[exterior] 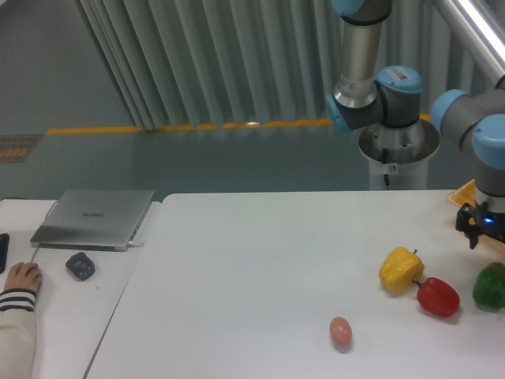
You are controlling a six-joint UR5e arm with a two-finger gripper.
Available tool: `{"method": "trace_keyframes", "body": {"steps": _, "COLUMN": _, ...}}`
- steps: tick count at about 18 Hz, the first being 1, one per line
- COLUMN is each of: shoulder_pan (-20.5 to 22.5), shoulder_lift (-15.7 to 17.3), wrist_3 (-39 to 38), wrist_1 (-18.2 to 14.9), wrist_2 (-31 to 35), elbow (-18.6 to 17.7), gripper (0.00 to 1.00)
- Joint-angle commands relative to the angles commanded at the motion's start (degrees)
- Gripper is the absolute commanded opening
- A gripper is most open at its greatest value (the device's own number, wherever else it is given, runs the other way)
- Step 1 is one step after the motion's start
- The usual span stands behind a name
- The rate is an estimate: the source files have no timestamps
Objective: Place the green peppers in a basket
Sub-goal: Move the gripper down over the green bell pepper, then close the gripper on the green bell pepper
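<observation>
The green pepper (491, 286) lies on the white table at the far right edge, glossy and dark green. My gripper (481, 239) hangs just above and slightly left of it, not touching it. Its dark fingers look spread apart with nothing between them; its right side is cut off by the frame edge. Only a small yellow corner of the basket (464, 194) shows behind the gripper at the right edge.
A red pepper (438, 296) lies just left of the green one, touching a yellow pepper (401, 268). A pinkish egg (340, 332) lies further left near the front. A laptop (95, 217), a dark mouse (80, 265) and a person's hand (22, 276) are on the left table.
</observation>
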Motion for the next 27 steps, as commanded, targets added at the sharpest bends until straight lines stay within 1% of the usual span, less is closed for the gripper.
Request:
{"method": "trace_keyframes", "body": {"steps": 2, "shoulder_pan": 0.0, "shoulder_lift": -0.4, "wrist_3": -3.4, "wrist_1": 0.1, "wrist_2": -0.4, "elbow": 0.0, "gripper": 1.00}}
{"method": "trace_keyframes", "body": {"steps": 6, "shoulder_pan": -0.1, "shoulder_lift": -1.3, "wrist_3": -5.8, "wrist_1": 0.1, "wrist_2": -0.4, "elbow": 0.0, "gripper": 1.00}}
{"method": "trace_keyframes", "body": {"steps": 15, "shoulder_pan": -0.4, "shoulder_lift": -3.2, "wrist_3": -5.8, "wrist_1": 0.2, "wrist_2": -0.4, "elbow": 0.2, "gripper": 1.00}}
{"method": "trace_keyframes", "body": {"steps": 21, "shoulder_pan": -1.5, "shoulder_lift": -5.3, "wrist_3": -5.2, "wrist_1": 2.3, "wrist_2": -0.4, "elbow": 0.3, "gripper": 1.00}}
{"method": "trace_keyframes", "body": {"steps": 22, "shoulder_pan": -1.5, "shoulder_lift": -5.3, "wrist_3": -5.2, "wrist_1": 2.4, "wrist_2": -0.4, "elbow": 0.4, "gripper": 0.93}}
{"method": "trace_keyframes", "body": {"steps": 24, "shoulder_pan": -1.8, "shoulder_lift": -5.3, "wrist_3": -5.2, "wrist_1": 2.6, "wrist_2": -0.4, "elbow": 0.7, "gripper": 0.63}}
{"method": "trace_keyframes", "body": {"steps": 27, "shoulder_pan": -1.8, "shoulder_lift": -5.2, "wrist_3": -5.1, "wrist_1": 2.6, "wrist_2": -0.4, "elbow": 0.8, "gripper": 0.33}}
